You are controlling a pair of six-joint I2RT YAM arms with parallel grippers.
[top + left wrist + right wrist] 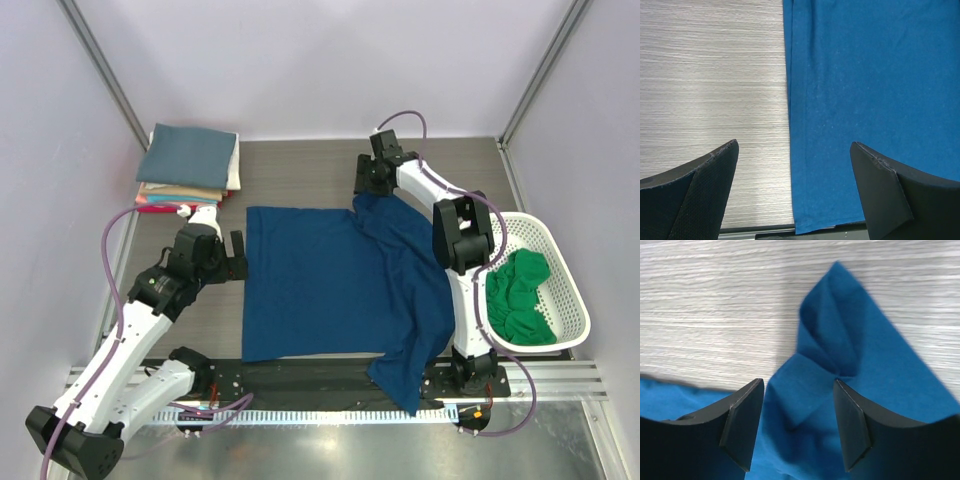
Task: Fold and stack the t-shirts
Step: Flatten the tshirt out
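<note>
Navy blue cloth t-shirt lies spread on the grey wood-grain bench, roughly central, plain side up with no print showing. Its left half is flat. Its right side is rumpled, with one fold trailing over the near edge of the bench onto the black rail. Left hand sits at the shirt's left edge. In the left wrist view the left hand has its fingers wide apart, one over bare bench and the other over the blue cloth, so it straddles the straight side seam; it hovers well above the cloth, not touching it. Right hand is at the far right corner of the shirt. In the right wrist view the right hand has its fingers parted, nothing clamped, above a puckered, pointed flap of the blue cloth. Stack of folded cloth t-shirts stands at the far left corner, slate-blue on top, with tan, red and white edges beneath. Bright green cloth t-shirt is crumpled inside the white plastic mesh basket at the right edge of the bench.
</note>
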